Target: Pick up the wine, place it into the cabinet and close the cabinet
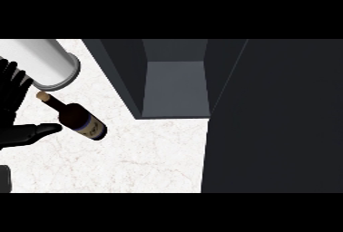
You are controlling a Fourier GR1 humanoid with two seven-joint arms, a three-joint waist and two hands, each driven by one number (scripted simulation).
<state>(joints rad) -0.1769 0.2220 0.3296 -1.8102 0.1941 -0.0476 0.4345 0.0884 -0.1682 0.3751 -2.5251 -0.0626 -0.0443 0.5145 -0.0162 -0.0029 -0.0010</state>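
The black left hand [17,122] fills the left edge of the frame, closest to the camera. Its fingers [9,86] stand spread and straight, pointing toward the top of the frame, while the thumb [36,130] juts out to the right; nothing is held between them. Just right of the thumb tip stands the wine bottle [75,116], dark glass with a pale cork end at its upper left and a band of label near its base at the lower right, so it looks slanted from above but is upright on the counter [147,154]. Whether the thumb tip actually touches the bottle's shoulder cannot be told; they are at least just beside each other. The counter is pale, veined like marble, and takes up the lower left and middle of the frame. In the upper left a grey-white cylinder [47,61] reaches in from the corner, its round end sitting just above the cork. The dark cabinet [174,90] occupies the upper middle, open, with a lighter grey floor inside between darker side walls. A broad dark panel, the cabinet door [275,118], covers the whole right side of the frame from top to bottom. The right hand does not show.
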